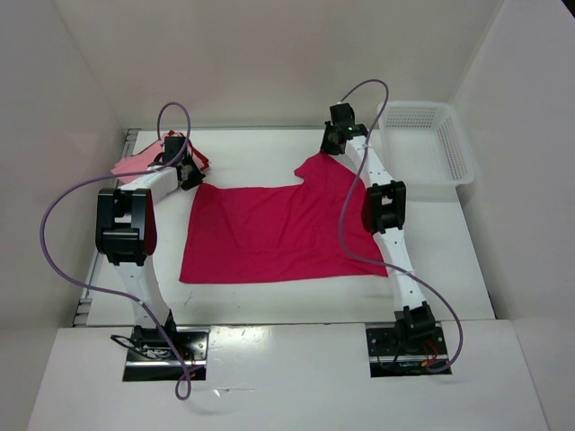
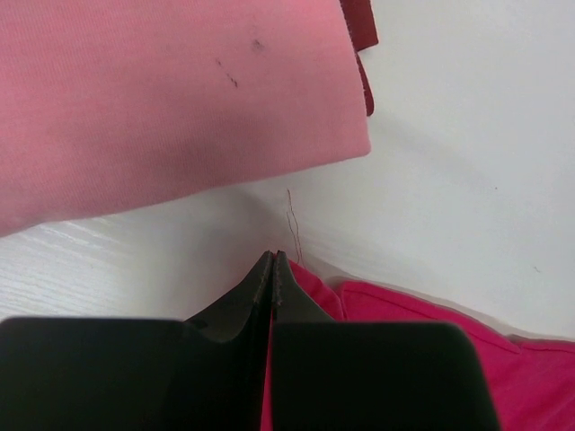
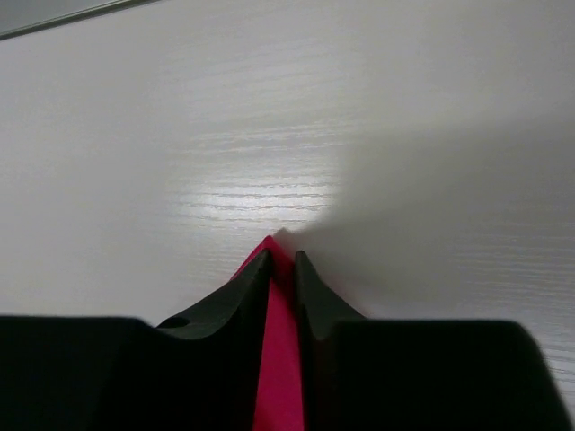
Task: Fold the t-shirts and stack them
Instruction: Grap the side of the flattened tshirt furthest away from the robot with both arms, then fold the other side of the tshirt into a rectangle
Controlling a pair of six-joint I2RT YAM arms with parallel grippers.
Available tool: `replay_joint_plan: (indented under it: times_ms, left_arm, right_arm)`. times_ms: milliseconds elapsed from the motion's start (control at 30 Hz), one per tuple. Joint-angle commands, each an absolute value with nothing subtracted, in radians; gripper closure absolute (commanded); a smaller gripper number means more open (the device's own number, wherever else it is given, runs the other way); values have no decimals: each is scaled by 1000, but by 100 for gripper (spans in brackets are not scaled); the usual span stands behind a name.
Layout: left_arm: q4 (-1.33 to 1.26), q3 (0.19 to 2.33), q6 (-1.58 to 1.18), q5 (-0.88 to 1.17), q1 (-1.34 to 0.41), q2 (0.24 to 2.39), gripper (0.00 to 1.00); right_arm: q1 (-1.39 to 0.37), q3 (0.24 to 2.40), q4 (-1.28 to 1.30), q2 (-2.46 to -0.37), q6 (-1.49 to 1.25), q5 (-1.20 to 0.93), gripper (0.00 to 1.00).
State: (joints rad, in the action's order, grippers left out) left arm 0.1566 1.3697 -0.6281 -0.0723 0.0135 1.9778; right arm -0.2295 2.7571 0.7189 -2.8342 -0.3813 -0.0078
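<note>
- We see the crimson-magenta shirt [image 1: 269, 238] spread flat mid-table, with bare table [image 1: 269, 301] at 6 o'clock.
- Our left gripper [image 2: 273, 260], pressed together, sits at its 10 o'clock corner; our right gripper [image 3: 280, 260] pinches its 1 o'clock sleeve.
- The pink shirt [image 2: 162, 99] and dark red shirt [image 2: 359, 22] lie at the table's 10 o'clock.

Colour reference: t-shirts and surroundings
The crimson-magenta t-shirt [image 1: 278, 232] is plain and unpatterned. The light pink t-shirt [image 2: 162, 99] is plain with a few small dark specks. The dark red t-shirt [image 2: 359, 22] is one solid colour. Table [image 1: 449, 269]: white, faint wood grain. Basket [image 1: 454, 148]: white mesh. Cables [image 1: 43, 238]: purple.
</note>
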Motion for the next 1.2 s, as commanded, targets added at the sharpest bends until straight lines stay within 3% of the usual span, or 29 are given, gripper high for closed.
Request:
replay_joint_plan:
  times_ms: [0, 133, 433, 567, 600, 700, 967, 1167]
  left_arm:
    - [141, 1364, -612, -66, 15, 1934, 100]
    - [141, 1364, -612, -66, 15, 1934, 100]
    - [115, 1298, -623, -66, 25, 1856, 100]
    - [106, 1269, -623, -57, 34, 1819, 100]
    - [106, 1255, -623, -57, 34, 1803, 100]
    - [106, 1212, -623, -57, 34, 1750, 100]
    - [135, 1092, -603, -48, 43, 1590, 100]
    - [169, 1006, -603, -37, 84, 1448, 100]
  right_arm:
    - [-238, 2801, 718, -2875, -397, -21, 80]
    - [-238, 2842, 736, -2875, -417, -35, 96]
    - [-178, 2775, 859, -2611, -394, -116, 100]
    - [-147, 2400, 766, -2343, -385, -140, 100]
    - [-134, 2191, 714, -2274, -385, -149, 100]
    - [-92, 1946, 632, -2080, -408, -178, 100]
    - [-46, 1461, 601, -1699, -417, -187, 100]
    - [-46, 1234, 626, -1494, -439, -163, 100]
